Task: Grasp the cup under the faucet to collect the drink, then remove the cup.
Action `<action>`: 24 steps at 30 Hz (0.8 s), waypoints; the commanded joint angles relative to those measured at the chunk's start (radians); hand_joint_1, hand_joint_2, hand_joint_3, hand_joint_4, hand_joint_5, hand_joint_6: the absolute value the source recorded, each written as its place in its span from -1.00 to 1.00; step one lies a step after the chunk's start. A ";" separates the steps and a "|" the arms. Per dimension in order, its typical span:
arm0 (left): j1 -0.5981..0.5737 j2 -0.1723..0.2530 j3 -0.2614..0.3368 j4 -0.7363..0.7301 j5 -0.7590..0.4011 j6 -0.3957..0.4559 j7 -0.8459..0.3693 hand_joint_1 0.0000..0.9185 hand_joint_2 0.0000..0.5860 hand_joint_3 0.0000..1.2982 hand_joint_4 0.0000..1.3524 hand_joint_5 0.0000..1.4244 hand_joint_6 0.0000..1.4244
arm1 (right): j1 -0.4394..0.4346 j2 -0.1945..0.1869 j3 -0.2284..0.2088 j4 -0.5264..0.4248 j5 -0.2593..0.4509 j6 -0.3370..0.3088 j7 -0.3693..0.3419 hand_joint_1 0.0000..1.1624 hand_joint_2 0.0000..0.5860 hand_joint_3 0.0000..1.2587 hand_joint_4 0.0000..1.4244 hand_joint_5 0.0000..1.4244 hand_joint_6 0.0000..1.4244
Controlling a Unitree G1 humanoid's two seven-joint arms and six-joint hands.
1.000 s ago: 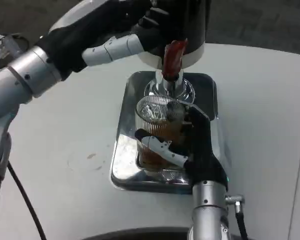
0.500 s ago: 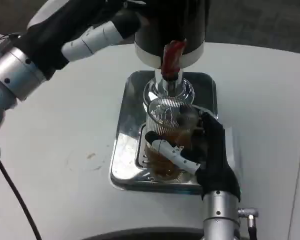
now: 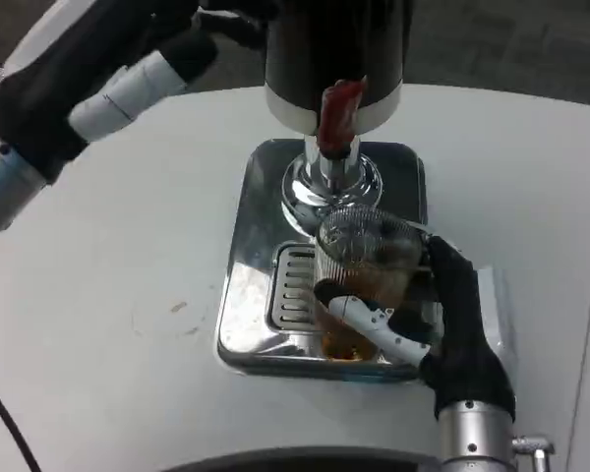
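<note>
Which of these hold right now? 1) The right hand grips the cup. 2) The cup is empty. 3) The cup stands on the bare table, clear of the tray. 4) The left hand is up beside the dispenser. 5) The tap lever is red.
1) True: the right hand grips the cup.
2) False: brown drink fills its lower part.
3) False: it is over the steel tray.
4) True: the left hand is beside the dispenser.
5) True: the tap lever is red.
</note>
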 commanded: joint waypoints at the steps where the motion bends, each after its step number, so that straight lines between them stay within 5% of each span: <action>1: 0.053 0.025 0.035 -0.051 -0.022 0.027 0.019 -1.00 -0.97 -0.52 -0.55 -0.50 -0.62 | 0.044 0.022 0.000 -0.080 -0.012 -0.006 0.008 0.41 -0.24 0.12 0.16 0.25 -0.29; 18: 0.412 0.021 0.225 -0.238 -0.043 0.077 0.135 -1.00 -0.98 -0.49 -0.52 -0.48 -0.59 | 0.205 -0.022 -0.016 -0.319 -0.046 -0.006 0.124 0.49 -0.27 0.22 0.22 0.32 -0.24; 24: 0.519 0.002 0.247 -0.280 -0.038 0.072 0.168 -1.00 -0.98 -0.49 -0.52 -0.47 -0.59 | 0.263 -0.065 -0.029 -0.374 -0.063 -0.014 0.175 0.52 -0.29 0.25 0.25 0.34 -0.23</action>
